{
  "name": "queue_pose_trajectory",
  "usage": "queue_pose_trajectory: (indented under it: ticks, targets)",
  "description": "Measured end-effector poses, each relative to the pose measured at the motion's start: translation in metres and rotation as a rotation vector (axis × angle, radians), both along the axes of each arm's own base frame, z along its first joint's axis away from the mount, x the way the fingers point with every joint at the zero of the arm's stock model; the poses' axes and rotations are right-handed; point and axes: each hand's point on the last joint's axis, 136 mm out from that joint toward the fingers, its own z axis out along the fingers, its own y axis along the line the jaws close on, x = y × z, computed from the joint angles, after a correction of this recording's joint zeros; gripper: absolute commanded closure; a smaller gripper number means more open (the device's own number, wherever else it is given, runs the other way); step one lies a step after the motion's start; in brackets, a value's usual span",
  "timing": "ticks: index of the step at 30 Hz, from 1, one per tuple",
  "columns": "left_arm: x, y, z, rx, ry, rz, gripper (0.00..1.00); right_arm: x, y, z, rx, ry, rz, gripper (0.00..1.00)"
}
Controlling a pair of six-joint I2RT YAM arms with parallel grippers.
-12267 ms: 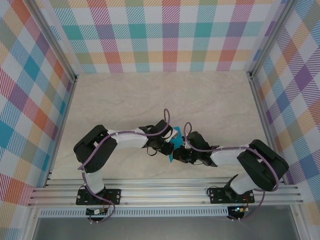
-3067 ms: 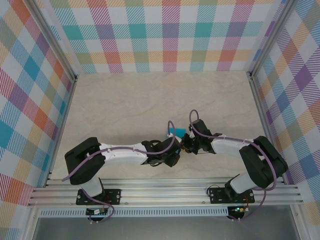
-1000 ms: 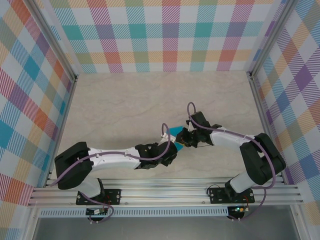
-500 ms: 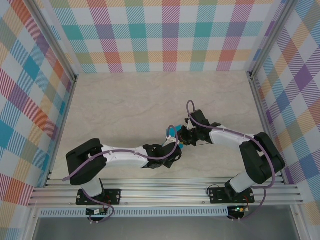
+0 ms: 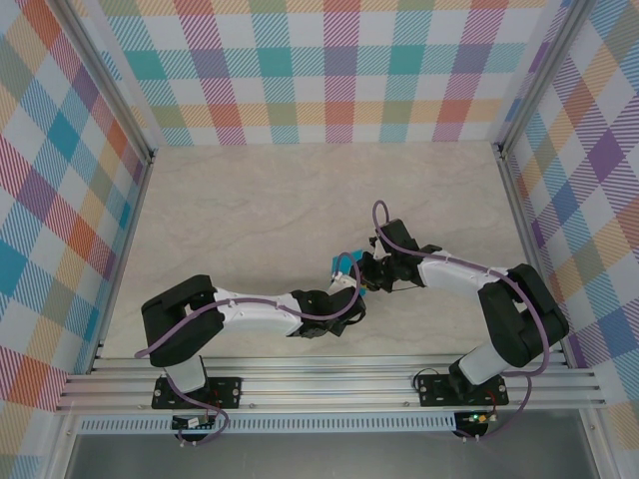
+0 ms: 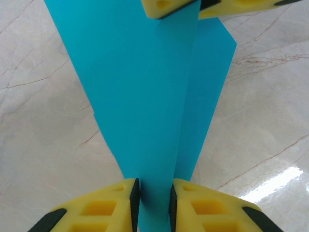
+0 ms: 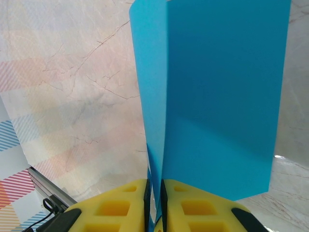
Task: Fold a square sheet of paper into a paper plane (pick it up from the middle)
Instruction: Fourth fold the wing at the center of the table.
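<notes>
Left gripper (image 6: 153,195): pressed onto the narrow end of the paper (image 6: 145,96), with one pad on each side of it.
Paper: a folded teal piece, held off the table (image 5: 250,200) between the two grippers, toward the near middle of the table.
Right gripper (image 7: 154,191): slightly open around the paper's folded edge at the opposite end.
Done: the sheet appears creased down the middle and layered, tapering toward one end.
Left: probably sharpening the folds, shaping the wings and setting the plane down.
Count: one paper, two grippers, two arms, one table.
</notes>
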Motion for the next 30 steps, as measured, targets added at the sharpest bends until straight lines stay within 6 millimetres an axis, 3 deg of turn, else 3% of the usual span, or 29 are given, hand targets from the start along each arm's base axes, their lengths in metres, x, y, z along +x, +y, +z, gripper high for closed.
queue_pose_trajectory:
  ticks: [4, 11, 30]
  targets:
    - [-0.0005, -0.0001, 0.0000, -0.001, -0.006, 0.008, 0.80, -0.0011, -0.0007, -0.0007, -0.004, 0.006, 0.000, 0.83]
    - [0.0003, 0.0006, 0.0009, -0.013, -0.011, 0.039, 0.71, -0.0024, -0.0015, -0.0017, -0.009, 0.013, 0.000, 0.81]
    - [-0.0011, 0.0035, -0.0013, -0.006, -0.017, 0.048, 0.73, -0.0065, 0.0053, -0.0057, 0.024, 0.032, 0.068, 0.67]
